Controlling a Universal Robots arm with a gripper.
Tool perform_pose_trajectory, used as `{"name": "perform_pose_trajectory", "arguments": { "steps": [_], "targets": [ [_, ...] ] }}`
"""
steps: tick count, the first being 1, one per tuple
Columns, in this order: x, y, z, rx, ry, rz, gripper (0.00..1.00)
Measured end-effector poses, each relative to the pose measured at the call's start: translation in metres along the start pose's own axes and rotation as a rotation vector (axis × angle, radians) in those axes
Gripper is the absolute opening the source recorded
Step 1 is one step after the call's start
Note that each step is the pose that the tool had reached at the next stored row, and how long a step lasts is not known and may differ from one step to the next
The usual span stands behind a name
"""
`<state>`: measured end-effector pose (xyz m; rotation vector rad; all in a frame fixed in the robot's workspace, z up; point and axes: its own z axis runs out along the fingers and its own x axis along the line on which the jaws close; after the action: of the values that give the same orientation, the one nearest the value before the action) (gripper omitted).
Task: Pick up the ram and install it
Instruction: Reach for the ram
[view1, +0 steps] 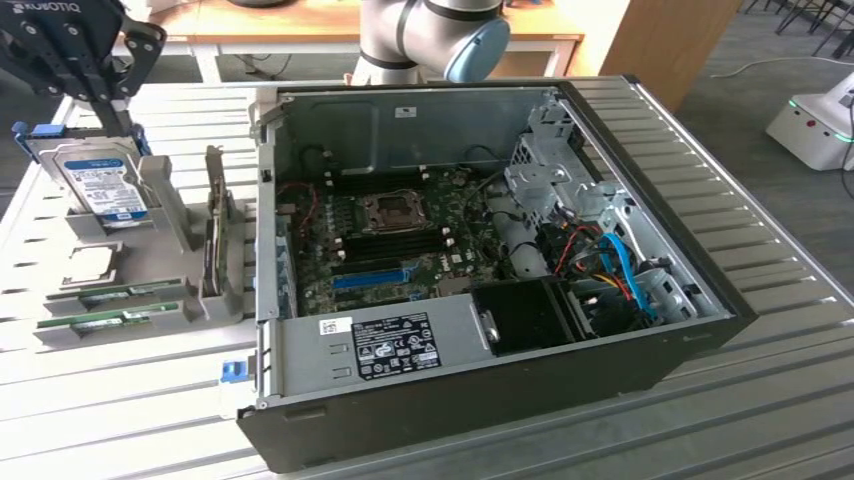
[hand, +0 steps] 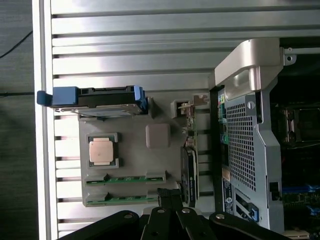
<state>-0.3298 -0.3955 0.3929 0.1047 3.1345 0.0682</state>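
A table (view1: 747, 400) of ribbed metal slats carries an open computer case (view1: 400, 110), with the motherboard (view1: 400, 235) lying bare inside. On the exterior view's left, just beside the case, stands a grey holder (view1: 160, 190). The ram (view1: 107, 320) stands on its long edge in the slot at the near edge of the holder, just beside a second green stick (view1: 127, 292). Behind them sit a square processor (view1: 83, 262) and an upright hard drive (view1: 107, 185) with a blue label. A graphics card (view1: 214, 230) stands on its edge between the sticks and the case wall. The gripper (view1: 123, 122) hangs above the hard drive, well apart from the ram, and its fingers (hand: 170, 197) are pressed together on nothing.
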Motion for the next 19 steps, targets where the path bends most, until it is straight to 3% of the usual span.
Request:
{"name": "perform_pose_trajectory", "arguments": {
  "steps": [19],
  "targets": [
    [0.014, -0.0010, -0.0001, 0.0001, 0.0001, 0.000, 0.11]
  ]
}}
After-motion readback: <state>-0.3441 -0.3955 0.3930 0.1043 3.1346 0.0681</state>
